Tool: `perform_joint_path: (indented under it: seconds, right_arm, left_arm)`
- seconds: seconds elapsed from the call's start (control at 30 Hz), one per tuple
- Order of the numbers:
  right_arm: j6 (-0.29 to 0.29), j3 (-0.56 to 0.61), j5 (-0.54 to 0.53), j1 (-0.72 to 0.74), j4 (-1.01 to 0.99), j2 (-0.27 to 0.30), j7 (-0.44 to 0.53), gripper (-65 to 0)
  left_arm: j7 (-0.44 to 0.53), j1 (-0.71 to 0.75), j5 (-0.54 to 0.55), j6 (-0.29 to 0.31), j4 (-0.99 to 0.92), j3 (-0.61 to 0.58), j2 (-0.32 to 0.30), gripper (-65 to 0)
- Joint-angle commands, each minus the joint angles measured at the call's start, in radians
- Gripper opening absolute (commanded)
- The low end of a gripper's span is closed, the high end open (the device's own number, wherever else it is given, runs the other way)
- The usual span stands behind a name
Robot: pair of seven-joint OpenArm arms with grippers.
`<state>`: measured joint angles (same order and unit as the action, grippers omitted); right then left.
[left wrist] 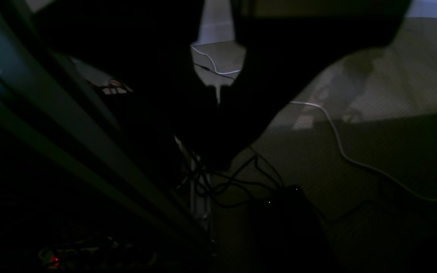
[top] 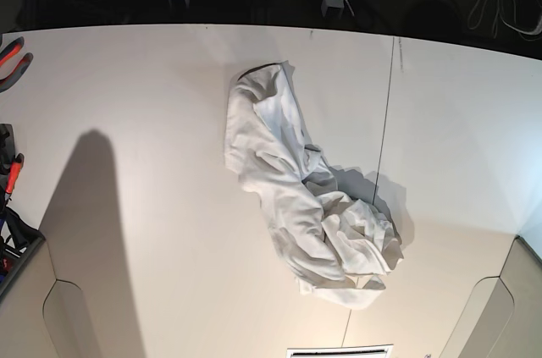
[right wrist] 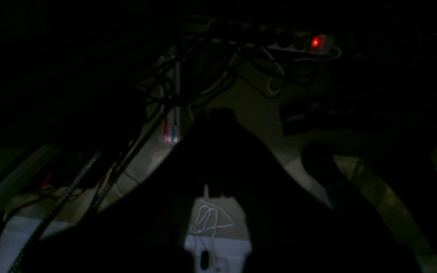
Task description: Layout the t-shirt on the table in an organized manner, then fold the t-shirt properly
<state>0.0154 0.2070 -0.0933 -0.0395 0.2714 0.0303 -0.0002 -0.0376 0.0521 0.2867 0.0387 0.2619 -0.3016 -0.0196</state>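
Plain white t-shirt (top: 303,197), no print showing; off-white table (top: 152,121), thin dark seam line (top: 383,121)

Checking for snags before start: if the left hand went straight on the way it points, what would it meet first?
The left hand would probably meet the tangled black cables on the floor; depth is unclear.

Both wrist views dark, the claws showing as black silhouettes; t-shirt (top: 301,197) bunched so any print is folded out of sight; table (top: 152,121) cut by base-view edges
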Motion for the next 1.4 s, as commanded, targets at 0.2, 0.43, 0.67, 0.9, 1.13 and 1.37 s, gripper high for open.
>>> perform_joint_path:
  seconds: [0.2,0.43,0.67,0.9,1.13,1.37]
  right_arm:
    - [0.004,-0.002,-0.004,-0.003,0.006,0.0,0.01,-65.0]
    - [0.004,-0.002,-0.004,-0.003,0.006,0.0,0.01,-65.0]
    - [0.004,-0.002,-0.003,-0.003,0.006,0.001,0.01,-65.0]
    - [0.04,-0.002,0.038,-0.052,0.074,0.022,0.01,-65.0]
    - [0.053,-0.002,0.038,-0.237,0.317,0.088,0.01,-65.0]
    - [0.053,-0.002,0.037,-0.463,0.637,0.179,0.011,-65.0]
  left_arm:
    - [-0.004,-0.002,0.004,0.008,0.008,-0.003,0.0,-65.0]
    - [-0.005,-0.002,0.004,0.008,0.028,-0.003,0.0,-65.0]
    - [-0.005,-0.001,0.004,0.008,0.028,-0.003,0.0,-65.0]
    - [-0.003,0.033,0.007,0.007,0.034,-0.003,-0.026,-65.0]
    - [0.018,0.192,0.008,0.008,0.216,0.045,-0.129,-65.0]
    - [-0.027,0.436,0.021,0.141,0.555,0.219,-0.229,-65.0]
